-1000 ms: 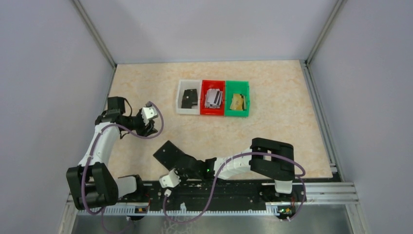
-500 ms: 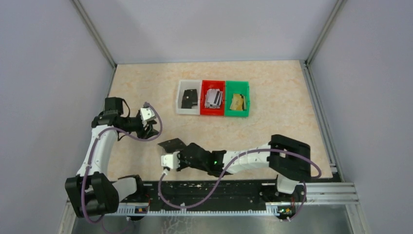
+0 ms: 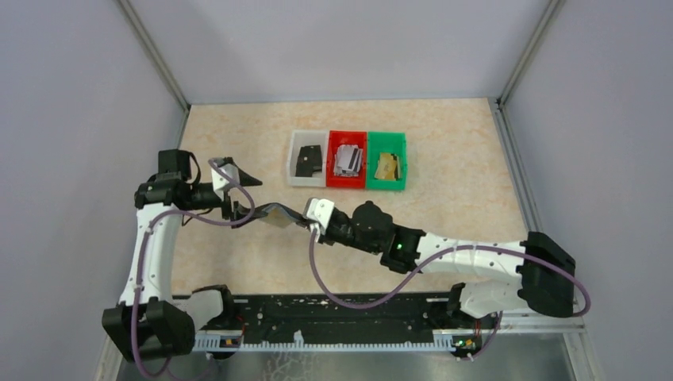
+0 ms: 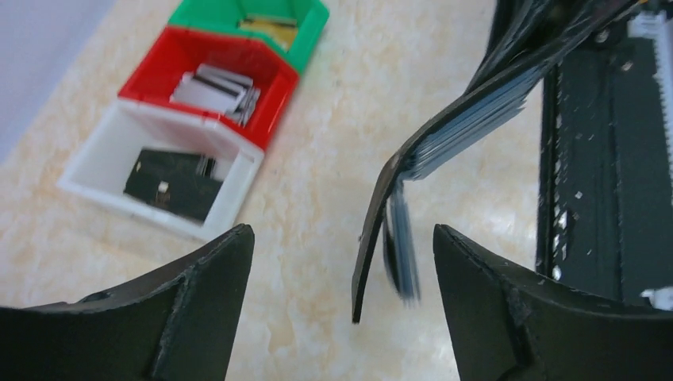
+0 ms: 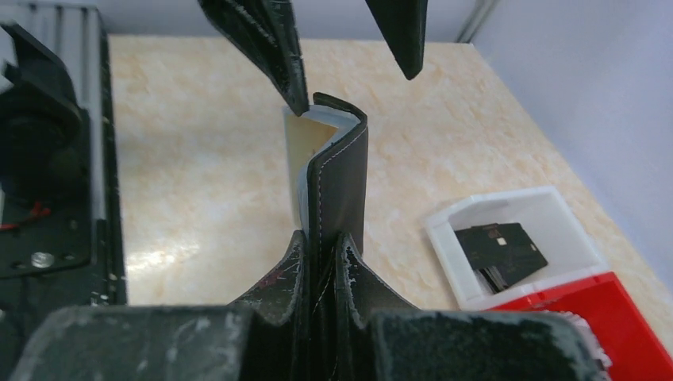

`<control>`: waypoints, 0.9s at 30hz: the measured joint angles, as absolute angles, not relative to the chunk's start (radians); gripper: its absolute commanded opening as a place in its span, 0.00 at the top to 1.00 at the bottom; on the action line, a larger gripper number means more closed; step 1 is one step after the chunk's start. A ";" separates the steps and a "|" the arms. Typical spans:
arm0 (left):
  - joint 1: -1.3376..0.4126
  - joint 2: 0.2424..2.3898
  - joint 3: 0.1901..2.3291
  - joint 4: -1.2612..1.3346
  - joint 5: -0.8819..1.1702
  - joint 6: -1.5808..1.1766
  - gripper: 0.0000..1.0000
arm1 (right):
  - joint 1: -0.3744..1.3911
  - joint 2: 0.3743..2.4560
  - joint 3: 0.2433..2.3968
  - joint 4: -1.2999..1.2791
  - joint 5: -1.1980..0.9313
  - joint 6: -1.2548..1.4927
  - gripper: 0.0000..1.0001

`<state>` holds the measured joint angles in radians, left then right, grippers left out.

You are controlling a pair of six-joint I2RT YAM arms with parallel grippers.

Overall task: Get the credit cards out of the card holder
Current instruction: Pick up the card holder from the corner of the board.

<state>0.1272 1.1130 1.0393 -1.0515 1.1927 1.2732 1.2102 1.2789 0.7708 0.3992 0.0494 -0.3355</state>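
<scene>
Now the card holder is held above the table, bent part-open with a tan card showing inside. Its long axis runs from the right gripper, clamped tight on one end, across toward the left. The free end lies between the wide-spread, empty fingers of the left gripper, so that arm looks best placed to draw cards out.

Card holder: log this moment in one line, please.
card holder: clamped at one end | right end effector: shut on it | left end effector: open, straddling its free end, no card gripped
</scene>
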 measured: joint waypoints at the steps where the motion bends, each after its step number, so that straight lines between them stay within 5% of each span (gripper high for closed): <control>1: 0.127 1.098 1.049 -1.058 1.233 1.262 0.01 | 1.199 1.259 0.772 0.395 0.023 -0.309 1.00; 11: 0.127 0.991 1.138 -1.071 1.452 1.023 0.04 | 1.073 1.197 0.849 0.327 -0.248 -0.052 1.00; 27: 0.127 0.913 1.142 -1.136 1.505 0.942 0.07 | 0.924 1.097 0.849 0.496 -0.629 0.299 1.00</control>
<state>0.1272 0.9127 1.1416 -1.1358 1.5051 0.9417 0.9241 1.0969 0.8486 0.4957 -0.6289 0.2989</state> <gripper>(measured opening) 0.970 0.055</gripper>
